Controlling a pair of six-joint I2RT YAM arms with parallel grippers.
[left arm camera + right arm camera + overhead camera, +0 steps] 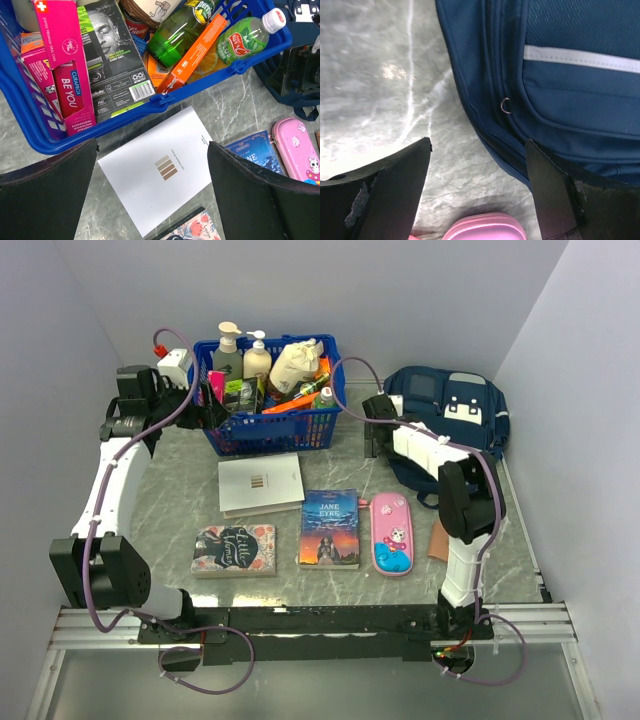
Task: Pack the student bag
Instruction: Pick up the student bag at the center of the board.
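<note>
- Overhead, the student bag [450,415] is seen lying at the far right of the marbled table [170,490], front pockets up. Its long axis is judged to run roughly from far to near.
- The right gripper [377,435] is poised just beside the bag's left edge, so the bag lies to its right. The right arm is by far the nearer. The left gripper [207,398] is placed at the left end of the blue plastic basket [270,432], well apart from the bag.
- Between the arms, a white booklet [260,483], a floral book [235,549], a "Jane Eyre" paperback [330,528] and a pink pencil case [391,532] are laid flat.
- From the left wrist, the black fingers [50,190] are shown spread wide with nothing between them. The smooth booklet and the basket's mesh wall are seen below. A pink toothpaste box [67,75] and a green glass bottle [175,35] are packed inside the basket.
- From the right wrist, the fingers [385,190] are likewise parted and nothing is held. Woven navy fabric fills the upper right, crossed by a pale stripe [580,57].
- A zip line is traced along the bag's curved edge, marked by a small metal ring [505,105]. The coming move is judged to turn on this ring, ahead of the open jaws and nearer the right finger. The soft cloth is expected to give when pulled.
</note>
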